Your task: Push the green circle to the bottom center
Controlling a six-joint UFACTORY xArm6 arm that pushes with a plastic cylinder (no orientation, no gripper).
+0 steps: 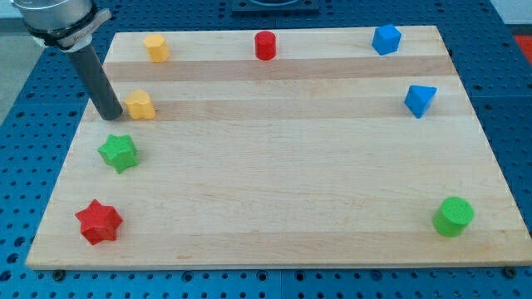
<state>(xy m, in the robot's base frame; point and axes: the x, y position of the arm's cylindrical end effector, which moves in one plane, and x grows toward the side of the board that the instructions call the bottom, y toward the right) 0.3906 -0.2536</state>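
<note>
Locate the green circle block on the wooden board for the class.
The green circular cylinder block sits near the bottom-right corner of the wooden board in the camera view, below the blue triangular block, far from my tip.

Wooden worktop (274, 166) on blue pegboard (25, 149). Top edge: yellow block (155, 47) at left, red cylinder (265, 45) mid, blue block (386, 39) at right. 2nd yellow block (140, 105) far left, green star (119, 152) below it, red star (99, 221) bottom left. Blue pyramid (420, 100) at right.
</note>
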